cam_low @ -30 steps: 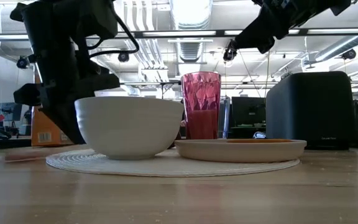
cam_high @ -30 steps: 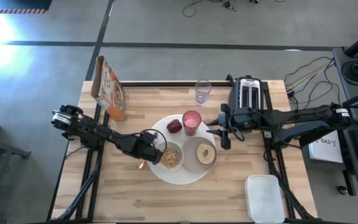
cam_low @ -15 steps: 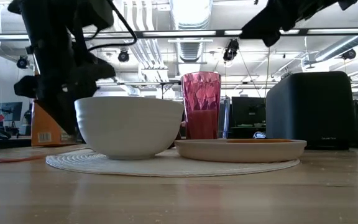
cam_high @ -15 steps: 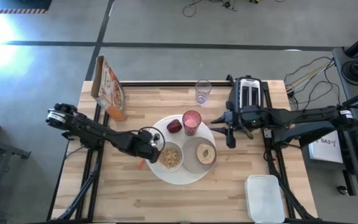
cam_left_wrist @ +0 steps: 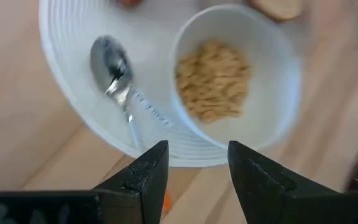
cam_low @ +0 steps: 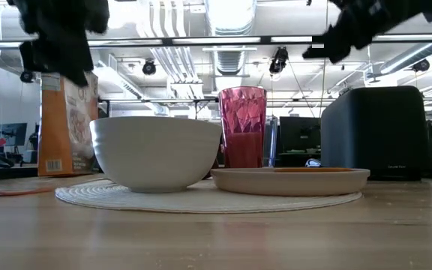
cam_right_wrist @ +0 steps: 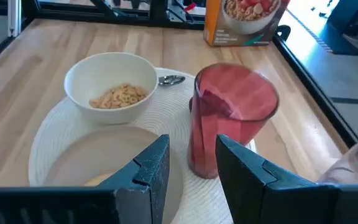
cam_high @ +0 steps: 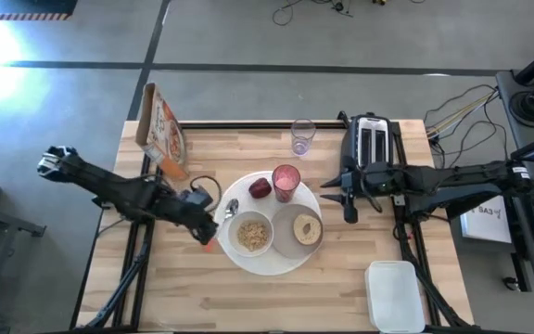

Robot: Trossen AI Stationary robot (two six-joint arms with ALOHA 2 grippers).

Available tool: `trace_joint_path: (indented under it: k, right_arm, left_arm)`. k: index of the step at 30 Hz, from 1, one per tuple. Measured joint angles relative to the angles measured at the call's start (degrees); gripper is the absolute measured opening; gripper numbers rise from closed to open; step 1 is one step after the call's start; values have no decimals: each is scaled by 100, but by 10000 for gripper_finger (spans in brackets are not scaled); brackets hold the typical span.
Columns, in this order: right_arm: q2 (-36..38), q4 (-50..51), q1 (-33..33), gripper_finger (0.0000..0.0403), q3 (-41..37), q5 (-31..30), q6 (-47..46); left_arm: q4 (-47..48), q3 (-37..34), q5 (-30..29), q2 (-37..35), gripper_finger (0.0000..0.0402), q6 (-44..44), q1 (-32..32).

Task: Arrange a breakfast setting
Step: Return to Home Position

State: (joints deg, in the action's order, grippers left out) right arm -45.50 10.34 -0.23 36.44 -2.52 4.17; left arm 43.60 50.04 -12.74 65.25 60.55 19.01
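Note:
A large white plate [cam_high: 269, 262] sits mid-table and carries a white bowl [cam_high: 250, 234] of cereal. Also on it are a grey plate [cam_high: 294, 243] with a bagel half [cam_high: 308, 229], a pink tumbler [cam_high: 286, 182] and a red apple [cam_high: 260, 188]. The spoon [cam_left_wrist: 114, 65] lies with its bowl on the white plate's left rim, its orange handle [cam_high: 209, 244] on the wood. My left gripper [cam_high: 204, 230] hangs open above the spoon's handle, touching nothing. My right gripper [cam_high: 346, 199] floats open to the right of the tumbler [cam_right_wrist: 232, 118], with nothing in it.
A cereal box [cam_high: 163, 130] stands at the far left, a clear glass [cam_high: 302, 136] and a black toaster [cam_high: 369, 139] along the far edge. A white lidded container [cam_high: 395, 295] lies at the near right. Bare wood spreads near the front edge.
My left gripper has let go of the spoon and risen. The spoon stays behind, its bowl on the plate's rim, its handle on the table. My right gripper has backed a little toward the right edge.

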Motion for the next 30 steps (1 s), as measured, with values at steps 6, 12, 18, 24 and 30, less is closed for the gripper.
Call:
trace_joint_path:
  k: [6,12,18,24,30]
  right_arm:
    - [53,-1517,11,118,-972,415,-167]
    - [22,-3232,28,118,-1849,761,-726]
    - [-68,-4844,170,118,-2667,758,-1024]
    - [-112,-5740,238,118,-3119,750,-1020]
    - [-116,-5744,236,118,-3324,748,-773]
  left_arm:
    - [6,-2,-1145,-853,150,-705,673]
    - [-265,-82,-2515,-1119,150,-2063,1866]
    - [-437,-459,-4112,-1015,150,-2385,3116]
    - [-478,-1386,-5398,-1036,150,-943,3963]
    - [-1039,-2057,-5424,-1035,150,-460,4097]
